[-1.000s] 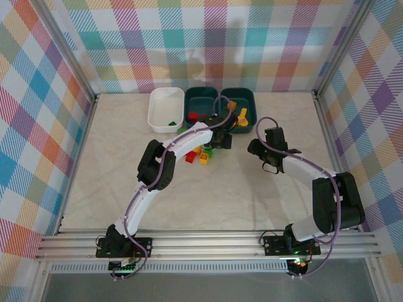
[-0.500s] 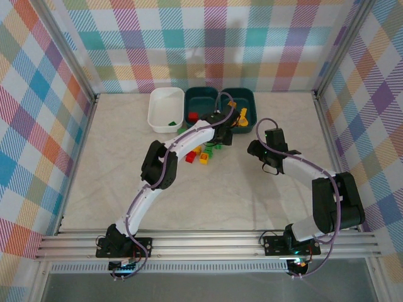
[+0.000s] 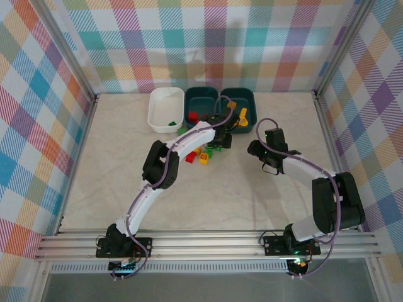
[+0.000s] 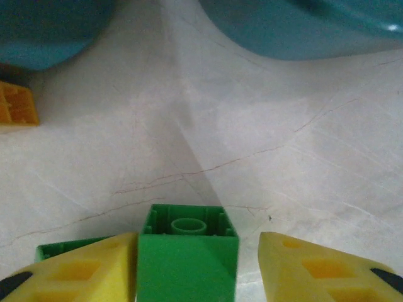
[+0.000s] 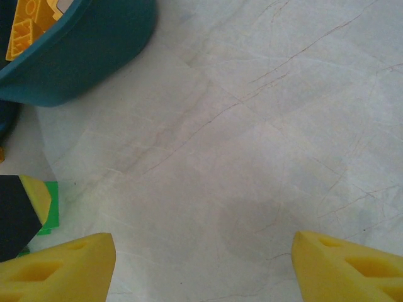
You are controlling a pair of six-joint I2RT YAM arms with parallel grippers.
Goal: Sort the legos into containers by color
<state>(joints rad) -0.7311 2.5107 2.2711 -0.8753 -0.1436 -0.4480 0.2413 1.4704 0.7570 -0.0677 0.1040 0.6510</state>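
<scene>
**Claw around a green brick, not pinched yet**

The left claw (image 4: 198,242) is open w/ a green brick (image 4: 187,258) between its yellow fingers (image 4: 75,274). The left finger looks to touch the brick. The right finger has a gap, so nothing is held. The brick lies on the table (image 4: 264,145), just near of the two teal tubs (image 3: 200,100). Its home, the white tub (image 3: 165,104), is at the far left and has a green one inside. The right claw (image 5: 204,251) is wide open w/ nothing in it, over bare table.

What could go wrong:
- The squeeze comes from one side first, so the brick may slide or twist out.
- A second green brick (image 4: 47,250) sits right by the left finger and could get pushed or caught too.

Hard to see:
- The near end of the brick is cut off in the wrist view.
- From above, the arm covers the claw tips and part of the loose pile (image 3: 203,156).
</scene>
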